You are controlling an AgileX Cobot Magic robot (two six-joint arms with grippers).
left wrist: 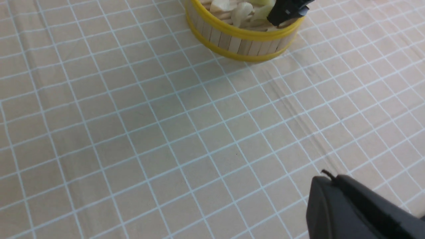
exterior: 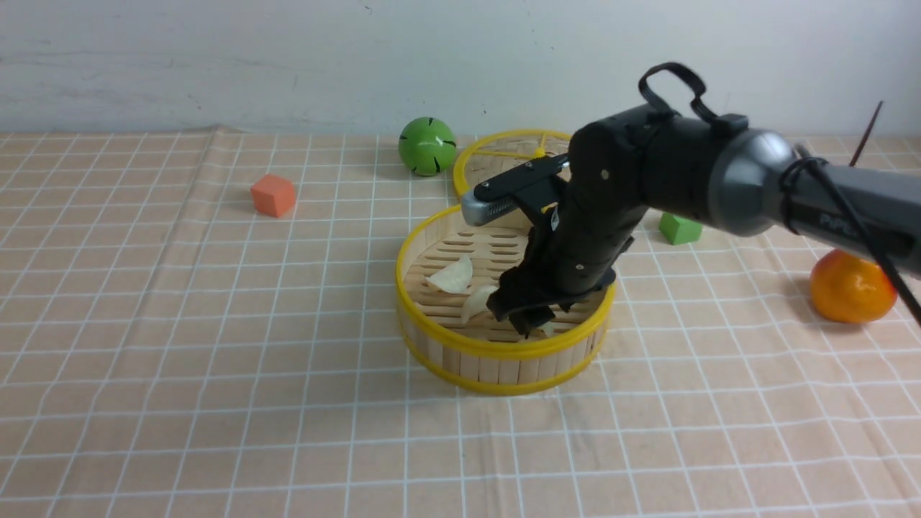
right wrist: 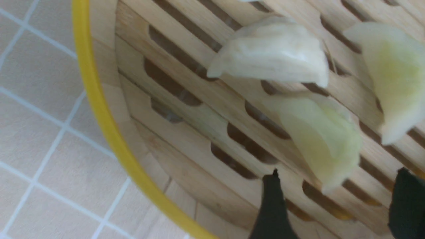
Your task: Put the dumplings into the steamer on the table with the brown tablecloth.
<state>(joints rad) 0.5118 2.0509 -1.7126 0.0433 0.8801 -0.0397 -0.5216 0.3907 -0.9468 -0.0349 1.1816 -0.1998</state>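
Dumplings lay on the slatted floor of the steamer, which stood near the middle of the tabletop on the brown tablecloth. The right wrist view showed one creamy white and two pale greenish ones close together. The front view showed a second white one farther to the robot's left, inside the rim. That made four by my count, and none showed on the cloth in any view, so the loading looked finished. The right claw hung low inside the basket, released, its jaws spread wide. One greenish dumpling lay loose just ahead of them, touched by neither. What seemed left was lifting that arm clear. The left claw hovered over the cloth, well apart from the steamer. Only a dark part of it showed, but it was shut. Behind the steamer lay the lid, with a green ball beside it.
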